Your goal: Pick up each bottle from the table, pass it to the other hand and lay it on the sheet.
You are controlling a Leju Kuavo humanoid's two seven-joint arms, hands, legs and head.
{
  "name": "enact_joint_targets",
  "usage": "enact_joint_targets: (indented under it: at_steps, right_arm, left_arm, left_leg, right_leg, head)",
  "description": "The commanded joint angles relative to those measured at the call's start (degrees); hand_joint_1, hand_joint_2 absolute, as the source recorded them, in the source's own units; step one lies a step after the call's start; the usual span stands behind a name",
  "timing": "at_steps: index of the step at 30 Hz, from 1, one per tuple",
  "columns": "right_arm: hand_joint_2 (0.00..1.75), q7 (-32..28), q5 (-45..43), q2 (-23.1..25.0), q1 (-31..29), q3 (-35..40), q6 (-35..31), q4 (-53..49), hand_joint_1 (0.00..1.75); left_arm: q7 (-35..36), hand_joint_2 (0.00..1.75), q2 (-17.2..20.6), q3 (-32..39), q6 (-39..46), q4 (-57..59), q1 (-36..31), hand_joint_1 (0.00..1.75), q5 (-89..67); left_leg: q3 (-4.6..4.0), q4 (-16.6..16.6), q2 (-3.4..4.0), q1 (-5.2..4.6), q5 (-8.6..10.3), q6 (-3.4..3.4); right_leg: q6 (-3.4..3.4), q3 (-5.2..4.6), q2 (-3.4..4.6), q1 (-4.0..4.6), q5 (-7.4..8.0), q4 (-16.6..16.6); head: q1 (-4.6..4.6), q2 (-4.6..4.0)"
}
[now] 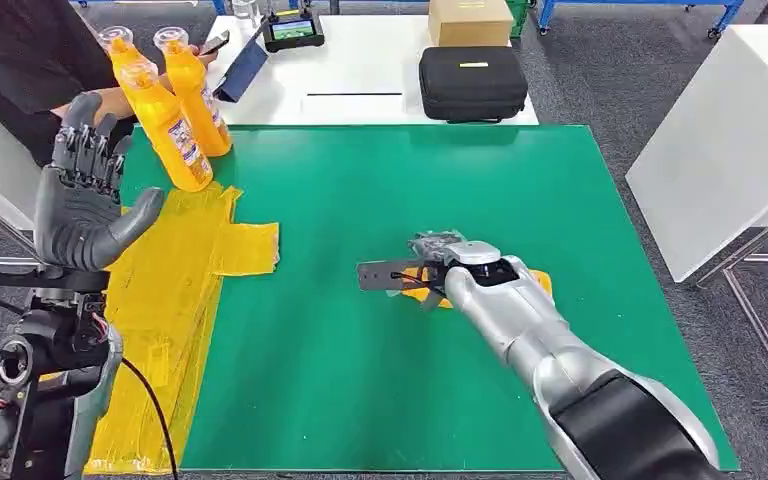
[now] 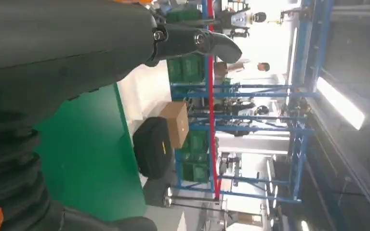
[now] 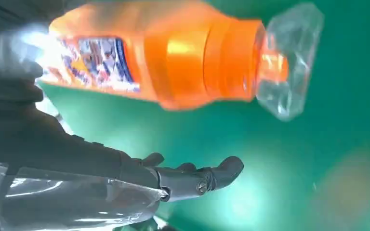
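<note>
Head view, surface: I saw the green surface (image 1: 380, 200) with a crumpled yellow sheet (image 1: 175, 290) along its left side.
Head view, standing bottles: three orange bottles (image 1: 175, 110) stood upright at the far left corner, just beyond the sheet's far end, touching or nearly so; a person (image 1: 20, 60) in dark clothing stood just behind them, cut off by the frame edge.
Head view, left hand: my left hand (image 1: 85, 195) was raised over the sheet's left part, palm toward the camera, fingers apart and holding nothing.
Head view, right hand: my right hand (image 1: 435, 262) was low at mid-surface, mostly hidden by its own wrist; slivers of orange showed beneath it, so the bottle there was hard to make out.
Head view, beyond: a white table (image 1: 360, 60) carried a black case (image 1: 472, 82), a cardboard box (image 1: 470, 20) and a small screen device (image 1: 293, 28).
Left wrist view: the left hand's dark palm covered much of the frame with one finger (image 2: 197, 41) extended and nothing in it; the black case (image 2: 151, 147) and box (image 2: 176, 122) lay beyond the green edge, with blue racks (image 2: 250, 120) behind.
Right wrist view, bottle: the orange bottle (image 3: 164, 53) lay close against the palm over green, its clear cap (image 3: 289, 57) blurred.
Right wrist view, hand: the fingers (image 3: 197, 178) stood clear of the bottle; they had not closed on it.
</note>
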Motion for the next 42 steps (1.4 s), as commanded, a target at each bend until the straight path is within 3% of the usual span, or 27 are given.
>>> enact_joint_targets:
  at_steps: [1, 4, 10, 11, 13, 16, 21, 25, 42]
  right_arm:
    - [0.00, 3.61, 4.10, -10.26, 1.87, 5.46, 1.52, -29.39, 0.00]
    - [0.00, 5.47, 3.12, -15.54, 6.25, 2.26, 4.78, -47.43, 0.00]
    - [0.00, 5.81, 2.85, -15.79, 6.95, 1.90, 5.99, -48.61, 0.00]
    - [1.75, 5.73, 2.62, -15.32, 7.18, 1.15, 4.60, -48.30, 0.00]
    - [1.75, 4.49, 0.00, -18.02, 10.12, -0.69, 3.90, -55.72, 0.00]
    - [1.75, 6.34, -2.07, -24.75, 15.52, -1.76, 9.72, -65.74, 0.00]
    - [1.75, 6.41, -1.46, -31.11, 25.83, -1.56, 11.92, -68.41, 0.00]
    - [1.75, 7.61, 0.21, -30.45, 29.43, -1.95, 13.41, -66.85, 0.00]
    - [1.75, 9.86, 7.28, -27.44, 30.77, -7.42, 14.44, -61.58, 0.00]
  left_arm:
    - [0.03, 1.75, -4.63, 7.66, -0.31, -4.81, 4.21, 0.00, -1.48]
    - [-0.34, 1.75, -4.84, 9.22, -1.42, -6.43, 6.35, 0.00, -1.77]
    - [-0.49, 1.75, -5.08, 9.29, -1.65, -6.06, 6.07, 0.00, -1.71]
    - [-0.56, 1.75, -4.99, 9.28, -1.72, -5.95, 6.05, 0.00, -1.76]
    - [-1.41, 1.75, -4.03, 9.13, -2.37, -5.56, 6.43, 0.00, -1.47]
    - [-3.14, 1.75, -1.44, 8.20, -3.38, -3.04, 5.83, 0.00, 0.53]
    - [-4.39, 1.75, 1.11, 7.24, -3.45, -1.28, 5.58, 0.00, 2.77]
    - [-5.01, 1.75, 2.32, 7.77, -3.02, -2.09, 7.81, 0.00, 3.31]
    - [-5.63, 1.75, 3.63, 6.41, -2.28, -2.77, 9.23, 0.00, 3.93]
  left_leg:
    - [-0.01, 0.10, -0.01, 0.06, -0.10, -0.17]
    - [-0.04, 0.05, -0.12, 0.04, -0.05, -0.12]
    - [-0.04, 0.02, -0.16, 0.02, -0.05, -0.12]
    - [0.06, 0.04, -0.15, 0.05, -0.10, -0.21]
    - [0.00, 0.01, -0.17, 0.02, -0.05, -0.15]
    - [-0.02, 0.01, -0.42, 0.04, -0.02, -0.13]
    - [0.20, -0.13, -0.69, 0.07, -0.03, -0.13]
    - [0.15, -0.12, -0.42, 0.03, -0.06, -0.14]
    - [0.13, -0.06, -0.18, 0.05, -0.14, -0.20]
  right_leg:
    - [0.05, 0.04, -0.11, 0.05, -0.08, 0.02]
    - [0.05, 0.03, -0.17, 0.03, -0.06, -0.03]
    - [0.03, 0.06, -0.19, 0.01, -0.06, -0.08]
    - [0.03, 0.16, -0.22, 0.04, -0.10, -0.07]
    - [0.01, 0.09, -0.21, 0.01, -0.06, -0.09]
    - [0.02, 0.12, -0.44, 0.03, -0.09, -0.13]
    - [0.04, 0.41, -0.70, 0.08, -0.13, -0.30]
    - [0.04, 0.31, -0.43, 0.04, -0.09, -0.24]
    - [0.03, 0.22, -0.26, 0.04, -0.09, -0.17]
  head:
    - [0.00, 0.00]
    - [-0.02, 0.00]
    - [0.00, 0.00]
    - [-0.02, 0.00]
    - [-0.02, 0.00]
    - [-0.02, 0.00]
    - [-0.02, 0.00]
    - [0.00, 0.00]
    - [-0.02, 0.00]
